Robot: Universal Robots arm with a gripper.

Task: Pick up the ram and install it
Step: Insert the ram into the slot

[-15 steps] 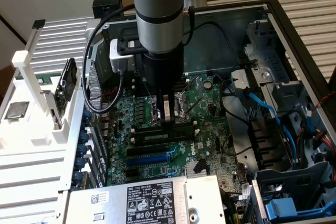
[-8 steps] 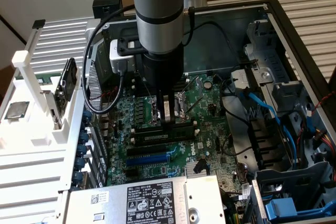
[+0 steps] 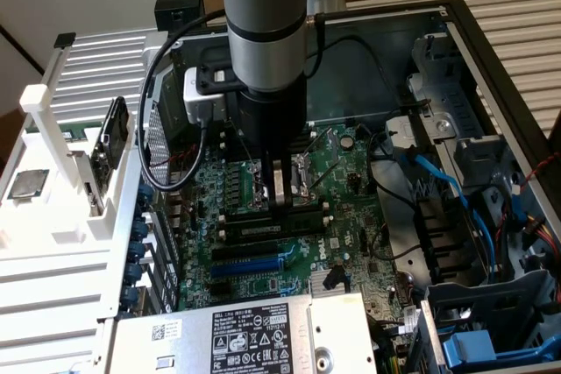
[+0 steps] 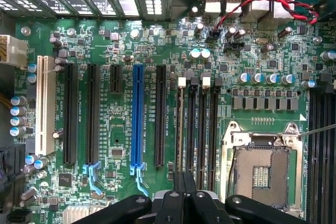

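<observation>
While the open computer case (image 3: 491, 59) lies on its side, the green motherboard (image 3: 351, 216) faces up with the arm (image 3: 263, 32) directly above it. Its gripper (image 3: 280, 203) is closed, fingers pressed together, tips at the ram (image 3: 272, 226), which stands upright in one of the black memory slots (image 4: 197, 129) beside the empty processor socket (image 4: 261, 174).

Computer repair workbench: an opened desktop case (image 3: 491, 50) exposes its motherboard (image 4: 121, 40).
</observation>
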